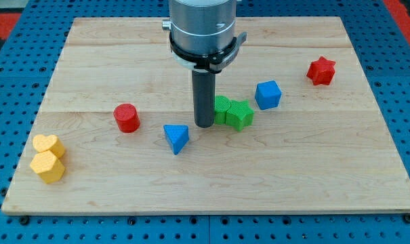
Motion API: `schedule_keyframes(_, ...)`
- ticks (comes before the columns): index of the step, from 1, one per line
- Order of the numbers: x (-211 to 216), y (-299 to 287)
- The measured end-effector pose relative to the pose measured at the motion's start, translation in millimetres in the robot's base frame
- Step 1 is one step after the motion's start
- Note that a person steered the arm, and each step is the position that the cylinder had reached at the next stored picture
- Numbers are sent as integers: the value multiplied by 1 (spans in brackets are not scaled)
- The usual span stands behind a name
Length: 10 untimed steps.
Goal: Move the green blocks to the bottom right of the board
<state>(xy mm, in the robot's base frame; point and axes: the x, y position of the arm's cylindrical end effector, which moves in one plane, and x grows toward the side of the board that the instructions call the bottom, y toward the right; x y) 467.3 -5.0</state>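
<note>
Two green blocks sit together near the board's middle: a green block [221, 107] partly hidden behind the rod, and a green star-shaped block [239, 114] touching it on the right. My tip [204, 125] rests on the board just left of the green blocks, touching or nearly touching the left one. The rod hangs from the grey arm [202, 30] at the view's top.
A blue cube [268, 94] lies right of the green blocks. A blue triangle [177, 137] lies below left of my tip. A red cylinder [127, 117] is at left, a red star [320, 70] at upper right. Two yellow blocks [47, 157] sit at the lower left edge.
</note>
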Motion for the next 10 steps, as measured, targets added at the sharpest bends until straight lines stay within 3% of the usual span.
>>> schedule_keyframes(2, -51, -5)
schedule_keyframes(5, -4, 94)
schedule_keyframes(6, 43, 113)
schedule_keyframes(7, 59, 152)
schedule_keyframes(10, 46, 157)
